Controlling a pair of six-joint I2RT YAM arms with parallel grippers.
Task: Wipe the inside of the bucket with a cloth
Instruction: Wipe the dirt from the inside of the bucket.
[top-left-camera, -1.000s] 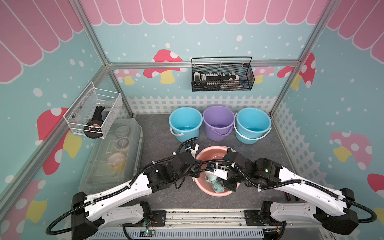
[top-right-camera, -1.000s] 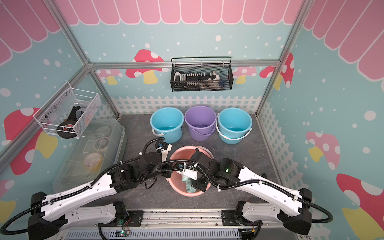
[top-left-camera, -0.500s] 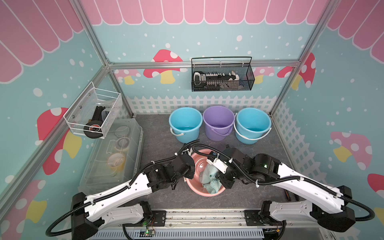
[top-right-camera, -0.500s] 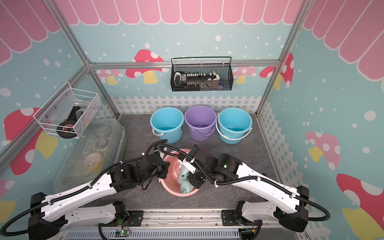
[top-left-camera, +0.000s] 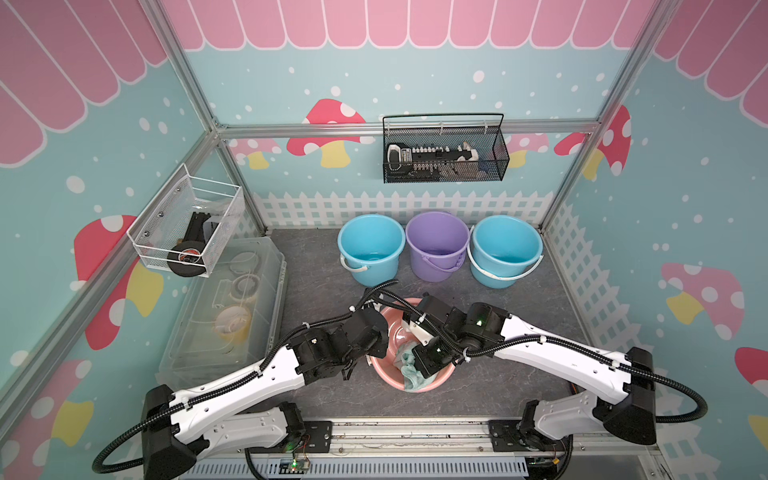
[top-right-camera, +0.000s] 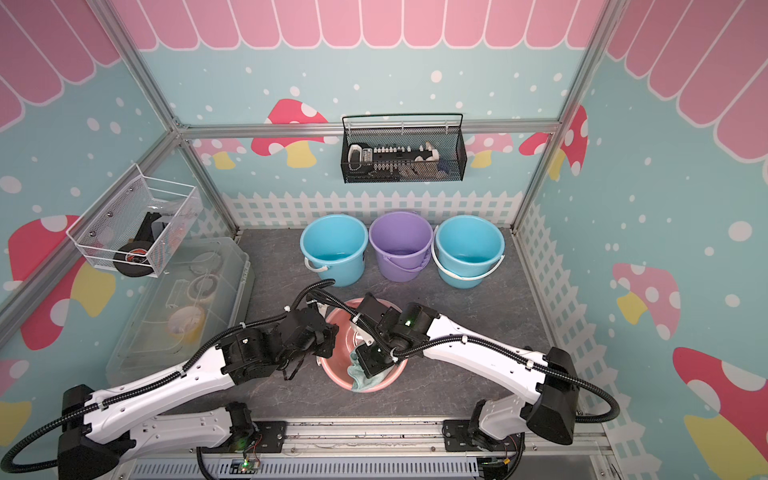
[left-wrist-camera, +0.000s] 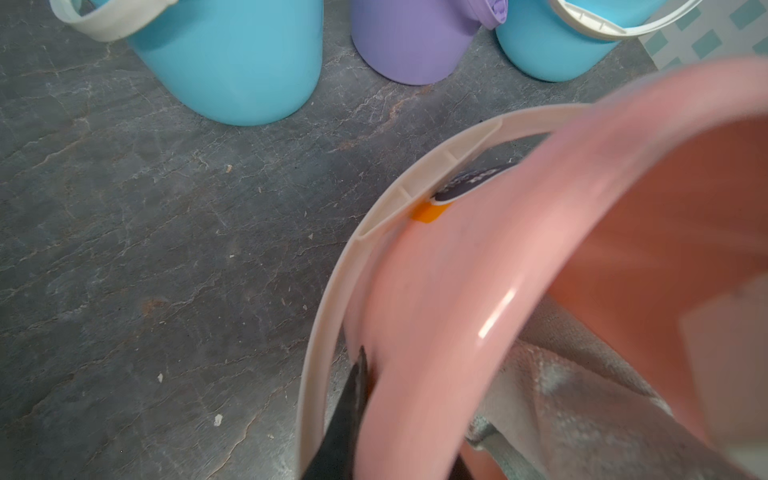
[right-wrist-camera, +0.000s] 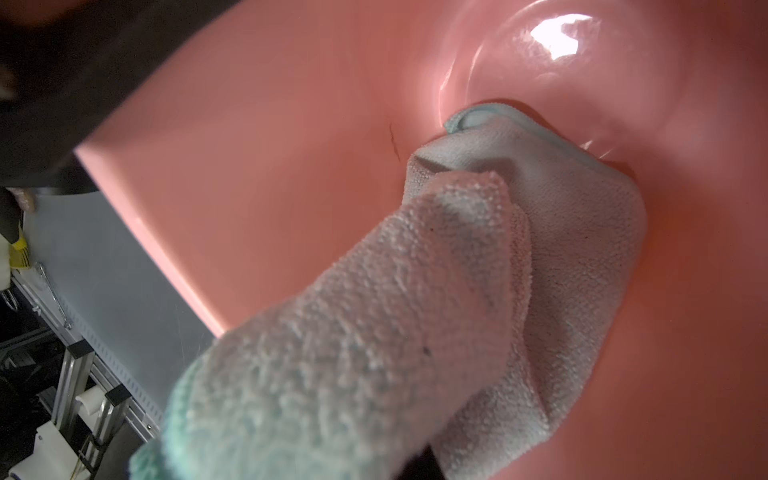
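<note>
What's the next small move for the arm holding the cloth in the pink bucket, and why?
Probably sweep the cloth along the pink bucket's wall toward the rim: the right gripper presses it at the bottom edge, and the left gripper pins the rim.

You have a smooth, glossy pink plastic bucket (right-wrist-camera: 291, 124), light glaring off its floor. The cloth (right-wrist-camera: 415, 311) is matt, nubbly terry. Your tabletop (left-wrist-camera: 166, 249) looks like matt veined grey stone; upper middle in a top view, the basket (top-left-camera: 444, 174) is black metal mesh.
</note>
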